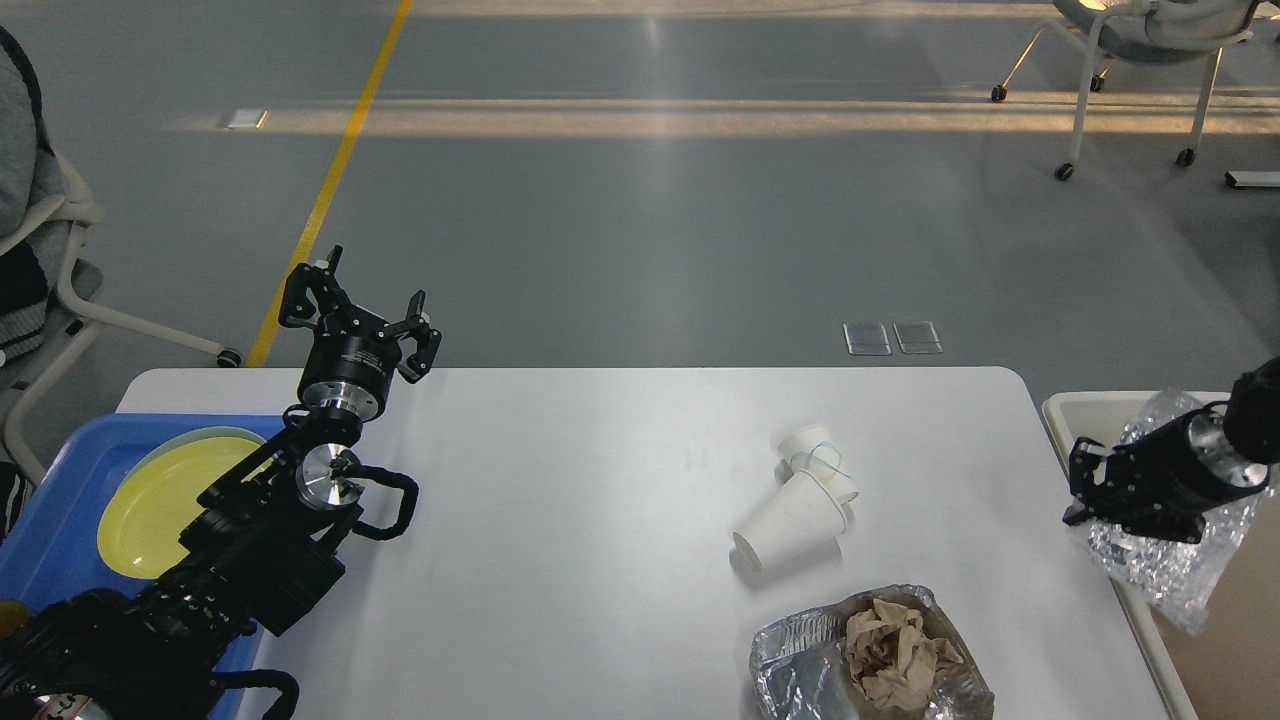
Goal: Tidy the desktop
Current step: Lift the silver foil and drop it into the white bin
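Foil [1170, 560] hangs crumpled from your right gripper [1095, 495], whose fingers are clamped on it, held above the bin [1090, 410] at the desktop's right edge. Your left gripper [360, 310] stands raised over the far left of the desktop [580, 520], fingers spread wide and holding nothing. White cups [805, 505] lie tipped over right of the middle. Nearer you, a foil dish [800, 660] holds brown paper [895, 650]. A yellow plate [165, 495] sits in the blue tray [60, 500] on the left.
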`<state>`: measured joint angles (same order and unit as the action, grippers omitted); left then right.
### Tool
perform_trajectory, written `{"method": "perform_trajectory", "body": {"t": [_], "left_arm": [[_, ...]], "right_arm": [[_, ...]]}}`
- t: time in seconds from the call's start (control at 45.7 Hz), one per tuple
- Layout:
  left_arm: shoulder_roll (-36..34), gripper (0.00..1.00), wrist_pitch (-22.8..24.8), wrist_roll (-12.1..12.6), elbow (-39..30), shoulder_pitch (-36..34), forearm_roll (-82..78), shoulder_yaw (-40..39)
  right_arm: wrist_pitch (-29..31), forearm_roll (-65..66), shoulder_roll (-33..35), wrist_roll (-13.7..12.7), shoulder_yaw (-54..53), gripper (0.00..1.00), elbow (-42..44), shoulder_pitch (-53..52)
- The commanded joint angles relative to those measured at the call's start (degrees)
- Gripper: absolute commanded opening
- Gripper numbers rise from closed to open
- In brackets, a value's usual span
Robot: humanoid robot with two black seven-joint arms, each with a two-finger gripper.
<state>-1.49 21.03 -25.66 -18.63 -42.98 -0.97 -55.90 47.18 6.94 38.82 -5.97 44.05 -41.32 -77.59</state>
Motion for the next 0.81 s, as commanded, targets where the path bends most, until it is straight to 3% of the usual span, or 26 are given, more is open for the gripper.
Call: {"method": "perform_trajectory", "body": {"t": [0.0,0.066,0.525,0.788], "left_arm": [[0.0,1.0,0.0,0.0,0.0,0.1,0.0,0.0],[0.0,1.0,0.1,0.0,0.0,0.0,0.0,0.0],[0.0,1.0,0.1,0.0,0.0,0.0,0.0,0.0],[0.0,1.0,0.0,0.0,0.0,0.0,0.0,0.0]], "right_arm": [[5.5,2.1,1.6,-0.2,0.1,0.0,0.0,-9.3],[7.8,3.4,1.7,-0.3,0.1,0.0,0.0,-14.1],[7.8,4.1,-1.9,-0.4,-0.8,0.0,-6.0,-50.2],[7.8,3.4,-3.0,-0.4,-4.0,0.0,-9.2,-61.4]]}}
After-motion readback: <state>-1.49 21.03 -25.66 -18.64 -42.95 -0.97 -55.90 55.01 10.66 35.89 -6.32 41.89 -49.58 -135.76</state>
